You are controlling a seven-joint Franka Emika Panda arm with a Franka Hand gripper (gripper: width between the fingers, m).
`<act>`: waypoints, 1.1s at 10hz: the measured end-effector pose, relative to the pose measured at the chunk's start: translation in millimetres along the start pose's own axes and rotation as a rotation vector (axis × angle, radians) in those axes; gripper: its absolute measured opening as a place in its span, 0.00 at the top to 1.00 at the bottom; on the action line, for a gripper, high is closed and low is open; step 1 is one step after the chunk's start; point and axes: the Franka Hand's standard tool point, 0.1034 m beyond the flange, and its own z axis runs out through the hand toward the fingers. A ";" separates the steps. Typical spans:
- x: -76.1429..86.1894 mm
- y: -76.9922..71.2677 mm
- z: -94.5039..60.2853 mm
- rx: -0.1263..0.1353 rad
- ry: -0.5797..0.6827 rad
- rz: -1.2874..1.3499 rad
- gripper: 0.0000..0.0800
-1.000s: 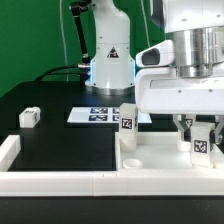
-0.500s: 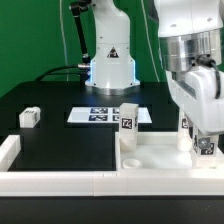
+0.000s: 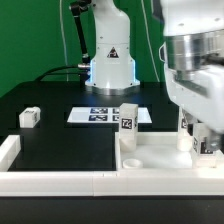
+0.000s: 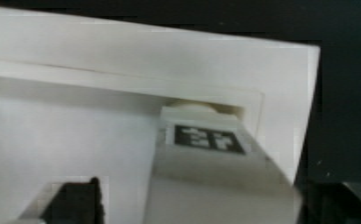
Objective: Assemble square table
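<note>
The claw (image 4: 216, 197) hangs open, its dark fingers (image 4: 79, 198) standing clear on either side of the tagged leg (image 4: 209, 140), which stands upright in a corner recess of the slab (image 3: 160, 156). To seat that leg well, I would close squarely on its flat sides, then twist without tilting it. The slab is thick and white. It lies at four o'clock in the exterior view, with a second leg (image 3: 128, 117) upright at its eleven o'clock corner.

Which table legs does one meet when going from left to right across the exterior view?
loose leg → upright leg → back-right leg → leg between the fingers
</note>
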 end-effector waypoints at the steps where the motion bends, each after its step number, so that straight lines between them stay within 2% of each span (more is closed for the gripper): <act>1: 1.1 1.6 1.0 -0.002 -0.002 -0.039 0.21; 3: 1.8 2.1 1.5 -0.003 -0.001 -0.196 0.19; 5: 4.1 -2.5 -0.8 -0.018 0.040 -0.578 0.19; 6: 6.3 -6.4 -4.1 -0.010 0.052 -0.801 0.19; 8: 6.2 -5.5 -2.5 -0.006 0.056 -0.800 0.19; 9: 6.2 -5.5 -2.4 -0.005 0.056 -0.782 0.31; 10: 6.1 -5.4 -2.2 -0.004 0.055 -0.756 0.31; 11: 6.9 -4.1 -1.6 -0.005 0.054 -0.688 0.56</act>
